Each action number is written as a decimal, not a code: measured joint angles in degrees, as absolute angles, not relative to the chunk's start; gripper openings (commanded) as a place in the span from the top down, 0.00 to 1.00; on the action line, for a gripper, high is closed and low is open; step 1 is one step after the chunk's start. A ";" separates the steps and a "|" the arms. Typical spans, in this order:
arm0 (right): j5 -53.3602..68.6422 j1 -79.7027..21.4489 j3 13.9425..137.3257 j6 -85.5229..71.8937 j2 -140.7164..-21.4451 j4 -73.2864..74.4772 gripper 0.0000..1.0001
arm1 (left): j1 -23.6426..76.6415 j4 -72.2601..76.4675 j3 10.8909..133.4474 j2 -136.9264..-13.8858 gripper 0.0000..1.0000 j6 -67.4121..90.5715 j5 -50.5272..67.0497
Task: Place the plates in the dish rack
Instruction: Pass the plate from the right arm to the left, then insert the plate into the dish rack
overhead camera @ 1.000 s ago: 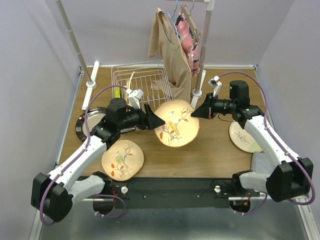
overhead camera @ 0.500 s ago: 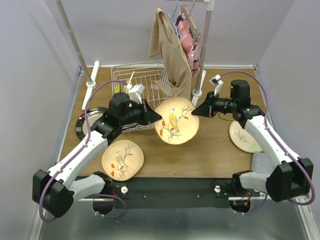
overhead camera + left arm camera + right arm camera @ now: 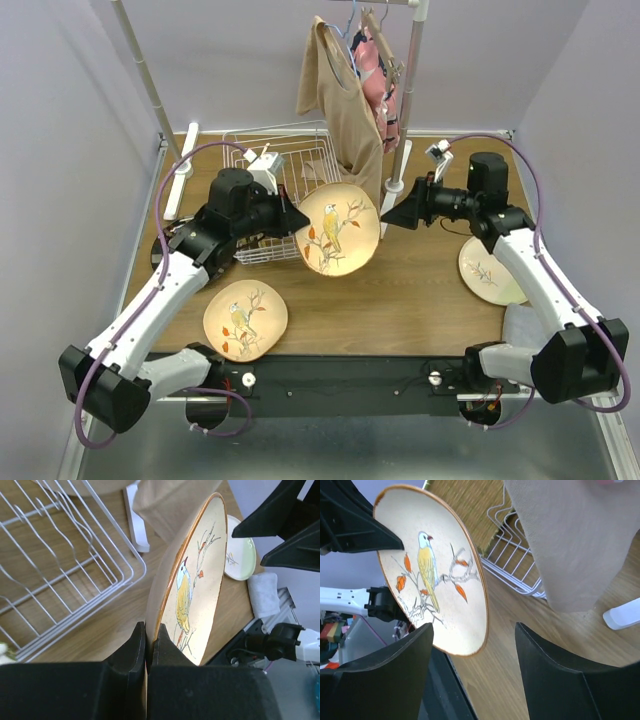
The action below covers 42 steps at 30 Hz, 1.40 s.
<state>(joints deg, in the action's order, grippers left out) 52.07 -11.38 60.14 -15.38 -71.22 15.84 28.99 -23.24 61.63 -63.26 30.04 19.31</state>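
Left gripper (image 3: 147,630) is pinching the bird plate (image 3: 338,228) by its rim, holding it tilted just right of the rack (image 3: 290,160). Right gripper (image 3: 392,216) is standing spread, apart. Other plates (image 3: 245,319) are lying unloaded on the table (image 3: 400,300).

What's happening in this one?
The left gripper is shut on the rim of a bird plate, holding it up on edge just right of the rack. The right gripper is open at the plate's other edge, not gripping it. A second bird plate and a pale plate lie flat on the table.
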 measured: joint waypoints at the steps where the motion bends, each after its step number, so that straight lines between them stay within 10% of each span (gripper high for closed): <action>1: 52.23 -11.18 60.29 -15.35 -71.24 15.84 0.22 | 28.73 -23.75 62.28 -63.26 1.00 29.71 19.07; 14: 65.43 4.71 60.73 -6.98 -73.93 15.07 0.21 | 26.30 -39.22 82.02 -68.34 1.00 22.04 5.74; 42: 68.69 4.99 54.68 2.04 -75.72 15.07 0.21 | 28.88 -53.65 109.51 -95.29 1.00 17.19 -19.97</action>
<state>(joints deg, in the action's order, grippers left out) 68.69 4.99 54.68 2.04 -75.72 15.07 28.88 -53.65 109.51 -95.29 17.19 -19.97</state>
